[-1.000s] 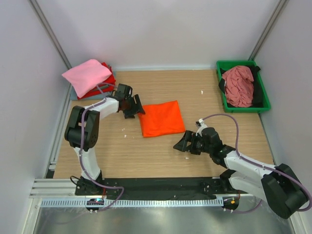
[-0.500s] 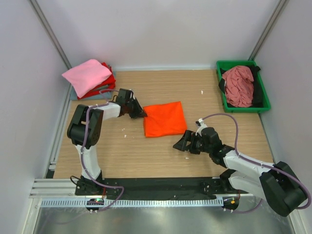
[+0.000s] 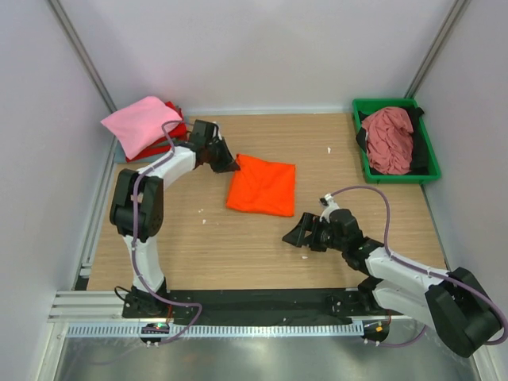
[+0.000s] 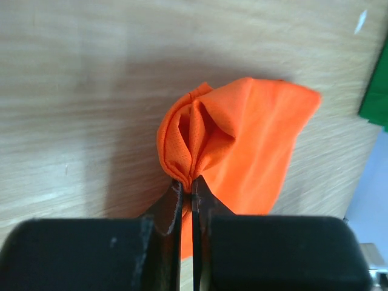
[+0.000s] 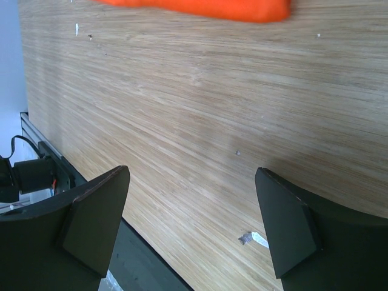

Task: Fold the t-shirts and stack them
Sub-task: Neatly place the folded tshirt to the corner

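Tee (image 3: 262, 186), bright orange and folded, lies on the table (image 3: 238, 246), dragged back and skewed toward the pink stack (image 3: 141, 123); left gripper (image 4: 187, 185) clenches its corner, right gripper (image 3: 294, 236) gapes empty, unmoved.

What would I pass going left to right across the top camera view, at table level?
pink shirt → left gripper → orange shirt, pinched at its corner by that gripper → right gripper, open → green tray
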Motion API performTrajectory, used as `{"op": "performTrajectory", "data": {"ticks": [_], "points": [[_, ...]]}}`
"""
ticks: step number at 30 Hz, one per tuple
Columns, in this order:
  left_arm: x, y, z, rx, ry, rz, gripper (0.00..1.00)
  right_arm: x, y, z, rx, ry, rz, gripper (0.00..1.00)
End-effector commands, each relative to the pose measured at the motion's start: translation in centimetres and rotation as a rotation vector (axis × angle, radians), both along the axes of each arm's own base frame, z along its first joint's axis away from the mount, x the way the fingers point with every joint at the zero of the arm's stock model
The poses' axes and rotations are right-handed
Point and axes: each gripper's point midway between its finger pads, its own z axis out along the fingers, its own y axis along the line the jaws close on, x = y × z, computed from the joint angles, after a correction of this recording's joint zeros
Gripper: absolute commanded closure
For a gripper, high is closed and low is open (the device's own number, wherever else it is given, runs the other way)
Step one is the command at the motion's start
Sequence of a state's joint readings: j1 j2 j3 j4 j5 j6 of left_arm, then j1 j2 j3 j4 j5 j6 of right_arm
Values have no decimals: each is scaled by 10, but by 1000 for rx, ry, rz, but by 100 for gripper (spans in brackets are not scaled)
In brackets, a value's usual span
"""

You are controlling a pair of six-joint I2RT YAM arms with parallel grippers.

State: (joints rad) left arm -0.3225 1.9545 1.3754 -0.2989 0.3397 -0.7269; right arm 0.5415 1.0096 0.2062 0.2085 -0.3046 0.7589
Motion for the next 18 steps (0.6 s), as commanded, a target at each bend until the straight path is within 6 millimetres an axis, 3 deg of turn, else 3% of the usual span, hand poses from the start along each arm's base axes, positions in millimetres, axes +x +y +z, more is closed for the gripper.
{"op": "performTrajectory", "data": {"ticks": [1,6,7,9,11,12,13,18], "points": [[21,15,54,31,-86,6,100,6,1,10,14,-64,-7,9],[45,33,83,60,-99,13,100,5,1,9,14,-68,-2,9],[57,33,104,54,-146,18,100,5,0,9,12,-68,-5,9],[63,40,104,66,-122,26,100,5,1,9,15,-71,-1,9],[76,41,129,51,-169,31,100,4,1,8,15,-68,0,9],[79,43,129,44,-157,36,100,5,0,9,15,-71,-1,9],[85,43,144,31,-188,39,100,5,0,8,13,-70,-2,9],[103,51,176,-14,-247,63,100,4,0,8,15,-72,-5,9]]}}
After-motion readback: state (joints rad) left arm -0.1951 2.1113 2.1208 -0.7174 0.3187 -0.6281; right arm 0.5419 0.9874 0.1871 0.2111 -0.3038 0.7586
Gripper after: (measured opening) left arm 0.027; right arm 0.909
